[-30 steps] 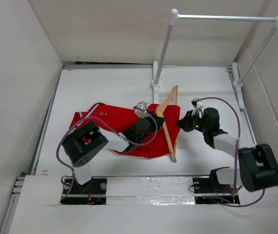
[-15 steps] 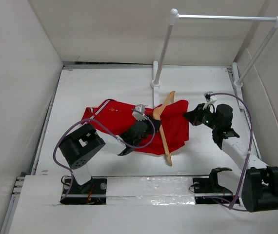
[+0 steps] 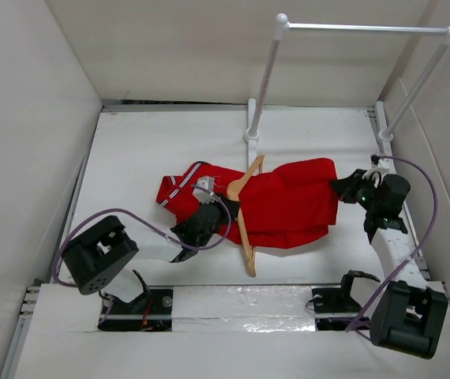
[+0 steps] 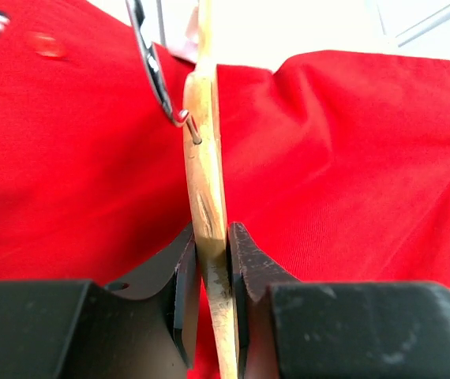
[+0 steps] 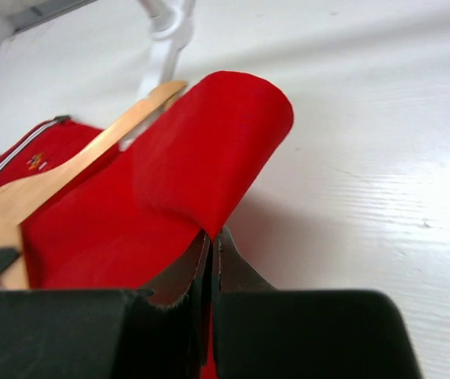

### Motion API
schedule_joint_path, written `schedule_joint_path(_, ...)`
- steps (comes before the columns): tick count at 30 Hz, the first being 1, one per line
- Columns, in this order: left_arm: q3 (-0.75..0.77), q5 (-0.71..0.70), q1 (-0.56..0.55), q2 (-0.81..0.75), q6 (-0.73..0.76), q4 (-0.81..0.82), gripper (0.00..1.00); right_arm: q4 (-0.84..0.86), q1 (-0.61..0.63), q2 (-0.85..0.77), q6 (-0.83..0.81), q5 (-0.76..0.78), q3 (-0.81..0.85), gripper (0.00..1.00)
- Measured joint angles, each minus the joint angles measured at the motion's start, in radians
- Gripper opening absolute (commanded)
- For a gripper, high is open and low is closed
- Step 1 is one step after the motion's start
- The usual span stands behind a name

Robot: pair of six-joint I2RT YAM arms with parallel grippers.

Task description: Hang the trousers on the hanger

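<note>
— What do we list first, from the left?
— The trousers' striped waistband end, lying on the table just left of the hanger. Next, our left gripper, pinched tight on the hanger's wooden arm below the hook.
— And the hanger's axis?
— Near to far, crossing the trousers, whose length runs left to right. Red cloth shows on both sides of the wood; we cannot tell whether it passes through the hanger or merely under it.
— Rightmost entry?
— Our right gripper, clamped on a fold at the leg end, well apart from the hanger. We judge the next move falls to it: the cloth must travel along that left-right line, square to the wood.
</note>
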Motion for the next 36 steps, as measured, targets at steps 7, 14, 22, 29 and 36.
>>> schedule_joint_path(7, -0.034, -0.008, -0.002, -0.062, 0.048, -0.025, 0.00, 0.047, -0.053, 0.068, 0.000, -0.026, -0.043, 0.00)
schedule_joint_path(14, 0.030, -0.064, -0.051, -0.040, 0.100, -0.065, 0.00, 0.057, -0.058, 0.095, -0.024, -0.016, -0.056, 0.00)
schedule_joint_path(22, 0.102, -0.143, -0.097, -0.089, 0.197, -0.230, 0.00, 0.048, -0.058, 0.096, -0.034, 0.016, -0.056, 0.39)
schedule_joint_path(29, 0.175, -0.174, -0.122, -0.241, 0.299, -0.394, 0.00, -0.084, 0.052, -0.023, -0.075, 0.110, 0.012, 0.84)
schedule_joint_path(36, 0.226, -0.200, -0.146, -0.325, 0.351, -0.402, 0.00, -0.088, 0.567, -0.190, -0.017, 0.269, 0.123, 0.00)
